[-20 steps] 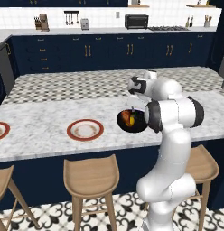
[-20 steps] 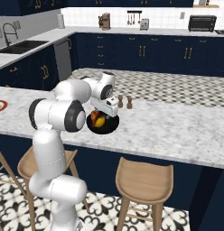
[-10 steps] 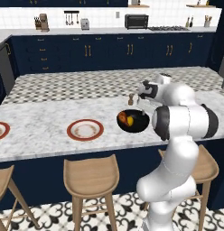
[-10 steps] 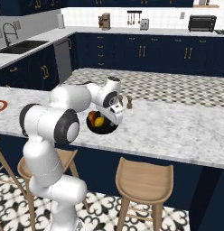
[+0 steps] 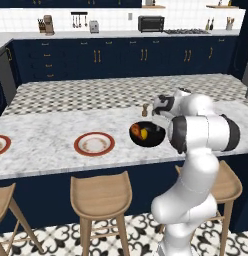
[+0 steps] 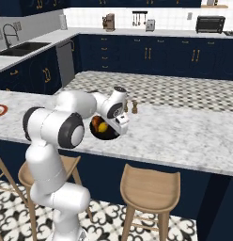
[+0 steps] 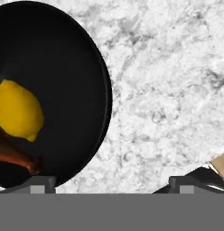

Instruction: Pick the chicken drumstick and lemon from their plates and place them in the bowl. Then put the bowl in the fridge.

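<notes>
Black bowl (image 5: pixel 147 135) sits on marble table (image 5: pixel 56 135), near front edge. Lemon (image 7: pixel 18 114) and chicken drumstick (image 7: pixel 12 153) lie inside bowl, touching each other. Tool (image 7: pixel 111 182) hangs low over bowl's rim, jaws spread wide, grasping nothing; one fingertip above bowl edge, other above bare marble. Empty red-rimmed plate (image 5: pixel 94 143) rests well apart on same table; second plate (image 5: pixel 0 144) at far edge of left base view. Small pepper mill (image 6: pixel 134 107) stands just behind bowl.
</notes>
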Controlling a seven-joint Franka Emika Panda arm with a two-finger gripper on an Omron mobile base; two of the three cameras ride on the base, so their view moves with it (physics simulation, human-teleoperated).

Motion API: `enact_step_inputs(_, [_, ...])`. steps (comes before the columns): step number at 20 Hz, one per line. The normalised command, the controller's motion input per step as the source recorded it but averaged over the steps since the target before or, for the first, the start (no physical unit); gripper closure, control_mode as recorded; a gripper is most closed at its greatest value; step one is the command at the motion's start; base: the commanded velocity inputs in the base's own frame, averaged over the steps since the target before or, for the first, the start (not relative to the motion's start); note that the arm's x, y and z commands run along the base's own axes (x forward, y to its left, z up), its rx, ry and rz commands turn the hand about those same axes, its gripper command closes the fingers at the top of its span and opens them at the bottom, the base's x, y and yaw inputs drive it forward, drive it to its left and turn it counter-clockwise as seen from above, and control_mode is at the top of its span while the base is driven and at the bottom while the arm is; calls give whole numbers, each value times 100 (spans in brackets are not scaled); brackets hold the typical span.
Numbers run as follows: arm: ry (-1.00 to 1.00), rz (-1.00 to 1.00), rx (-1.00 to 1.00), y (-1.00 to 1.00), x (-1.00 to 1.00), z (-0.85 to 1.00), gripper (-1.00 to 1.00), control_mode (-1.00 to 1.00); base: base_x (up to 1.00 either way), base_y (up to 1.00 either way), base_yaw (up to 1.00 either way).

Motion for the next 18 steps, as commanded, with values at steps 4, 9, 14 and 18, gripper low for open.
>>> enact_step_inputs(4, [0,0,0,-5,70,-32,-100,-100,0,0,0])
enact_step_inputs(9, [1,0,0,-8,53,-30,-100,-100,0,0,0])
enact_step_inputs(14, [0,1,0,-7,4,-34,-100,-100,0,0,0])
enact_step_inputs(18, [0,0,0,0,18,-43,-100,-100,0,0,0])
